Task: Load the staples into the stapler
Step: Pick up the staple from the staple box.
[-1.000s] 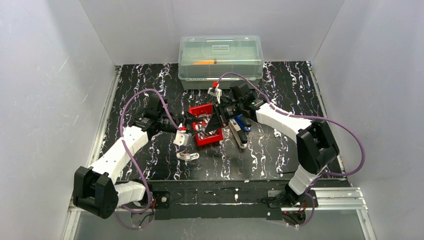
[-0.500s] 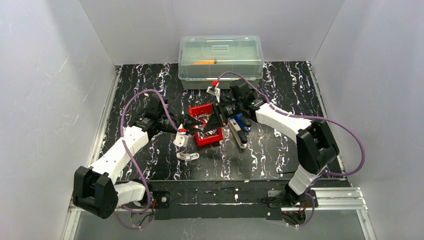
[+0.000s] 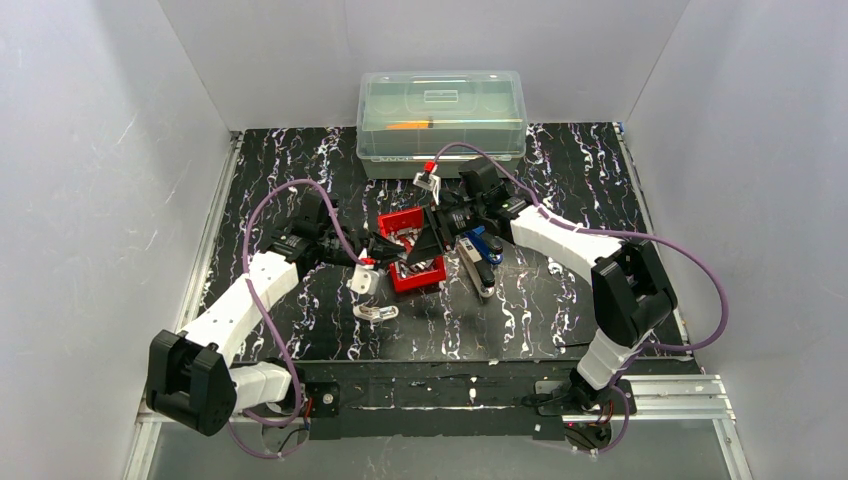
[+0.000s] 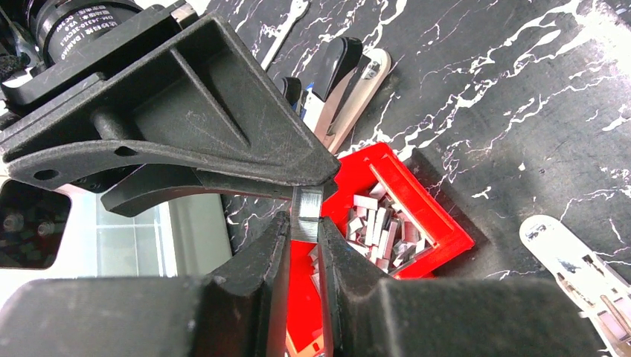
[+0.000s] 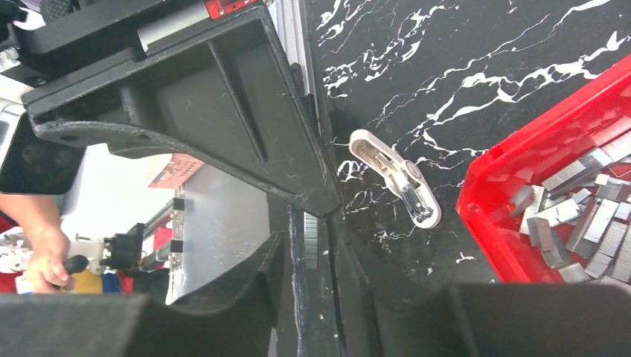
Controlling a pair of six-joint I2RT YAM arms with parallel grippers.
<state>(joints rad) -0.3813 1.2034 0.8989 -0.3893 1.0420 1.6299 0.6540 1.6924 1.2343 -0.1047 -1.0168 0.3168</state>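
Note:
My left gripper (image 4: 305, 230) is shut on a short silvery strip of staples (image 4: 306, 216) and holds it above the red tray (image 4: 439, 223), which holds several loose staples (image 4: 376, 223). My right gripper (image 5: 309, 260) faces it tip to tip. Its fingers stand a little apart on either side of the same strip's other end (image 5: 311, 239). In the top view both grippers, left (image 3: 385, 248) and right (image 3: 425, 240), meet over the tray (image 3: 432, 275). The blue and black stapler (image 3: 480, 255) lies just right of the tray, also seen in the left wrist view (image 4: 346, 74).
A clear lidded box (image 3: 440, 120) stands at the back. A white stapler lies open in front of the tray, also in the right wrist view (image 5: 398, 178). The small white piece (image 3: 362, 280) left of the tray is part of my left wrist.
My left gripper has shifted slightly right, towards the right gripper, with the strip in it. The right arm has barely moved.

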